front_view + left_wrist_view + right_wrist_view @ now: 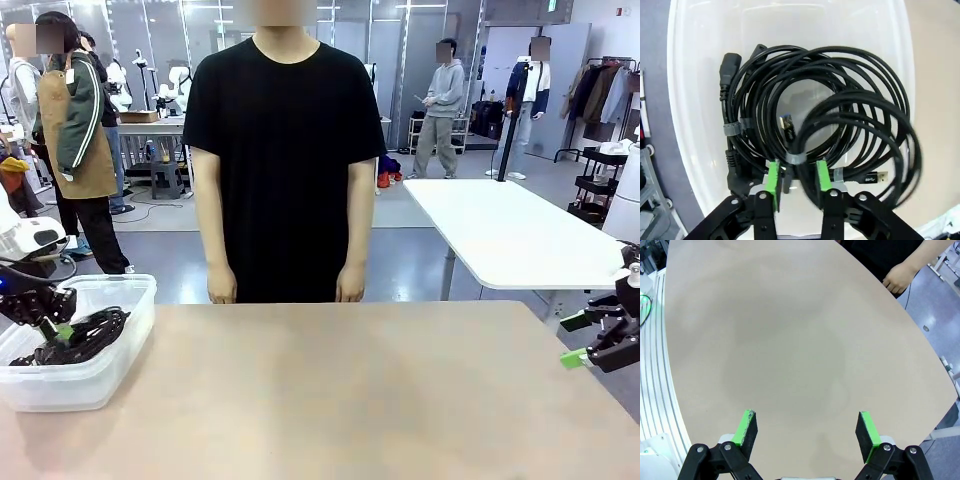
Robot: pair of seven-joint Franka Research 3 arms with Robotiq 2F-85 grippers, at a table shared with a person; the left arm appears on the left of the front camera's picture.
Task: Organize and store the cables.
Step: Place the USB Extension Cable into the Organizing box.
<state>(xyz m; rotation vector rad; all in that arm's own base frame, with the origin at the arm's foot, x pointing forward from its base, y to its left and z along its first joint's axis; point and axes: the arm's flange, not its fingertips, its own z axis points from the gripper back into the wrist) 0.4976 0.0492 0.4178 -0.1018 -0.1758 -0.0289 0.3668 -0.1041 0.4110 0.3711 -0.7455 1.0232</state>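
cables (820, 115): black cords in round coils, piled inside clear plastic bin (120, 300) at table's left far corner (robot's left); in front view the pile (85, 335) poked up just above the bin rim.
coil details: grey wrap bands on several loops; chunky moulded power plug (729, 72) lay at upper left of pile in L wrist view; a USB plug w/ metal tip (875, 177) lay at lower right; another small connector sat in middle of the loops.
nearest coil: one loop w/ grey band ran between the L gripper's green pads (772, 177); edges blurred in L wrist view.
L gripper (797, 182): down in the bin over the pile, fingers partly apart, gap between pads w/ cord passing through it; pads didn't look pressed on the cord. Can't tell if it had any hold.
bin: translucent, rounded corners, white-ish floor visible through coil centres; stood on the table (330, 390).
table: tan top, bare across middle and right.
R gripper (807, 432): at table's right edge, well above surface, fingers spread wide, nothing between them; also seen in front view (575, 340).
person: black tee, stood at far side centre, arms down, hands (350, 285) at table's far edge; one hand (900, 276) visible in R wrist view.
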